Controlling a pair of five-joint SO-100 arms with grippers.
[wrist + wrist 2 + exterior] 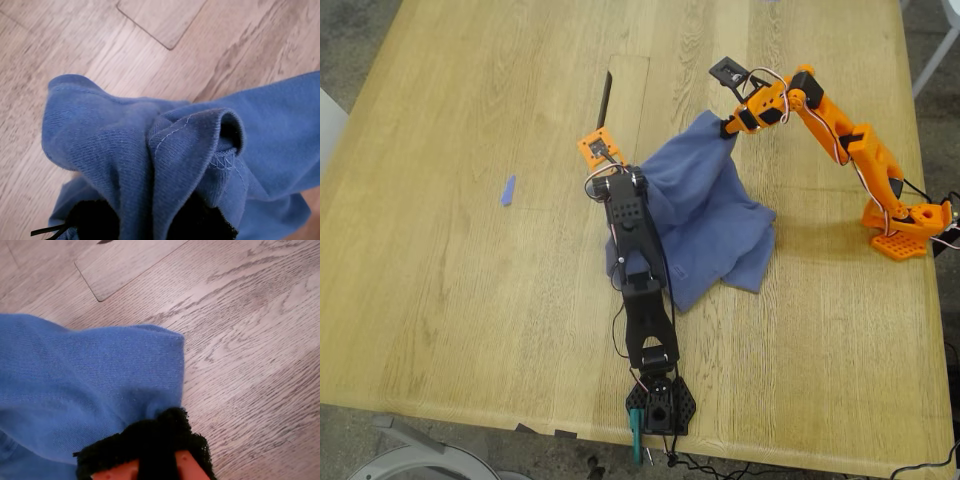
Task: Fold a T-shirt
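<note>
Both tools clamp the T-shirt (705, 215): my first tool (150, 225); my second tool (150, 450); cloth lifted off table (470, 300).

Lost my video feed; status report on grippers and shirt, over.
My first gripper and my second gripper both shut on slate-blue cotton T-shirt. Shirt bunched, partly lifted off the wooden table. Nothing in the way.

Lighting bright, even, diffuse; no glare on the table (470, 300). Soft short shadows fall beside the T-shirt (705, 215) toward the exterior view's right. Exterior view sharp. Both wrist views sharp on fabric weave, dark and blurred at near edge.
</note>
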